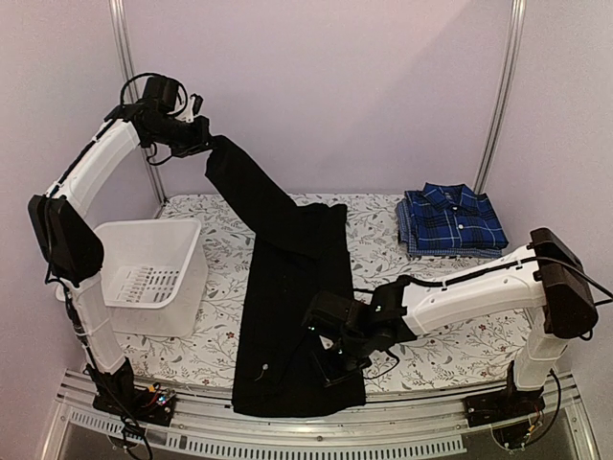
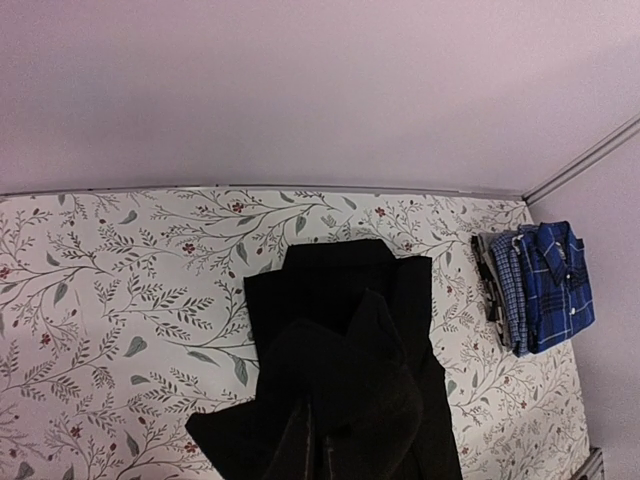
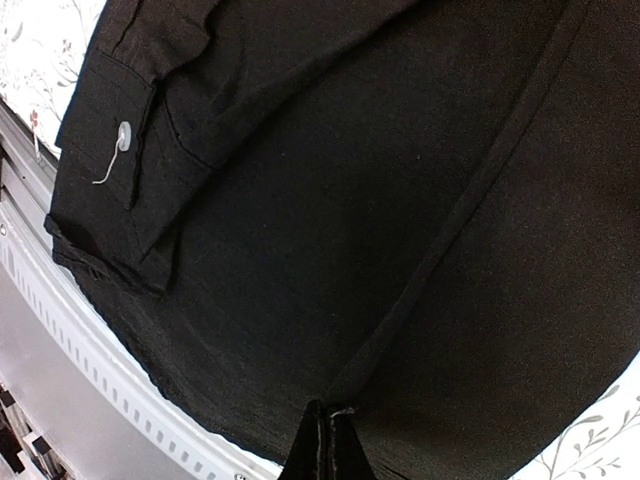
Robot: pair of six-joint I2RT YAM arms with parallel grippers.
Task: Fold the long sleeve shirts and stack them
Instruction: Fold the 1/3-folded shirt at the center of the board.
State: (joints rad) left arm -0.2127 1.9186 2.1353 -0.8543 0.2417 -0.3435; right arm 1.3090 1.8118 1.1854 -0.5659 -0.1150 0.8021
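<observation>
One black shirt (image 1: 287, 287); folded shirts (image 1: 450, 218), stacked, at least three; one white basket (image 1: 187, 278); two arms: left arm (image 1: 96, 158), right arm (image 1: 469, 292).

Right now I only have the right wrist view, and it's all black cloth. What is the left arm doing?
Observer: The left jaws are shut on one end of the black shirt, held high over the far left. The rest of it lies on the table.
Operator: Where's the plaid shirt?
Observer: The plaid shirt lies folded at the far right corner, apart from the black one.
Operator: Anything on the left side?
Observer: A white basket stands there, just left of the black shirt, with nothing showing inside.
</observation>
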